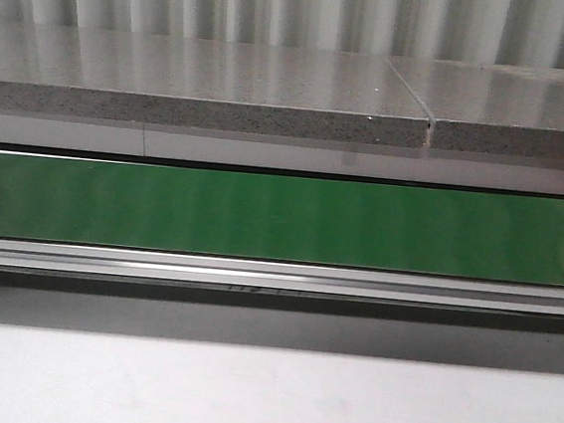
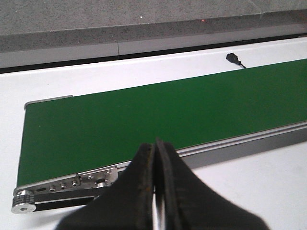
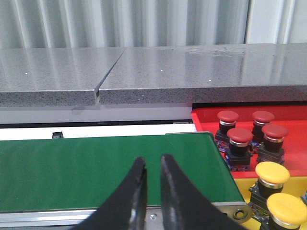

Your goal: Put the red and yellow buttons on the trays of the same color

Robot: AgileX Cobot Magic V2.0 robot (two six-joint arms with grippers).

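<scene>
Several red buttons (image 3: 240, 135) stand on the red tray (image 3: 205, 118) just past the end of the green conveyor belt (image 3: 96, 167). Two yellow buttons (image 3: 272, 173) stand on the yellow tray (image 3: 242, 185) beside it. My right gripper (image 3: 153, 160) hovers over the belt's near edge, its jaws a narrow gap apart and empty. My left gripper (image 2: 155, 143) is shut and empty above the near edge of the belt (image 2: 144, 115), close to its other end. The front view shows only the bare belt (image 1: 281, 216), with no button and no gripper.
A grey stone ledge (image 1: 204, 84) runs behind the belt, with corrugated wall behind it. A small black part (image 2: 232, 57) lies on the white table beyond the belt. The belt's end roller (image 2: 23, 200) sits near my left gripper. White tabletop (image 1: 264, 400) lies in front.
</scene>
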